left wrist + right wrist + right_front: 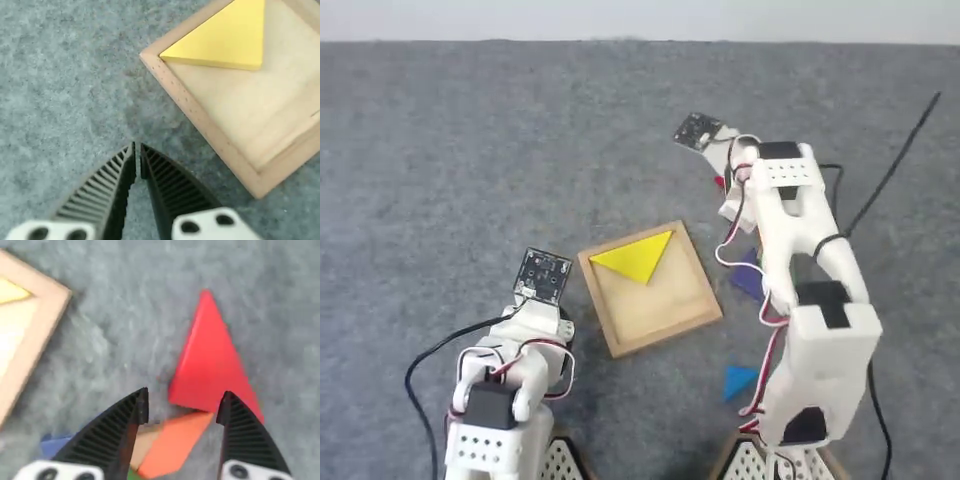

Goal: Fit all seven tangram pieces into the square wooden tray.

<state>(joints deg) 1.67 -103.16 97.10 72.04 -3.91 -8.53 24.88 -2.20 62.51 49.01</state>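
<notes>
The task is at an early stage. Only one piece, the yellow triangle (635, 258), lies in the square wooden tray (703, 268). It sits flat against one side, with its long side along the rim, and the rest of the floor is bare wood. Six pieces are left, as far as I can judge.

Outside on the grey carpet (470, 150), on the right arm's side of the tray, I see a red triangle (210, 365), an orange piece (172, 440) touching it, a purple piece (748, 275) and a blue triangle (738, 380).

The right gripper (184, 402) hangs over the red triangle with its jaws wide apart — one at each side of a corner, holding nothing. The left gripper (137, 147) is near the tray's corner, jaws almost together and empty.

The tray is pale wood with a raised rim, square and shallow.
</notes>
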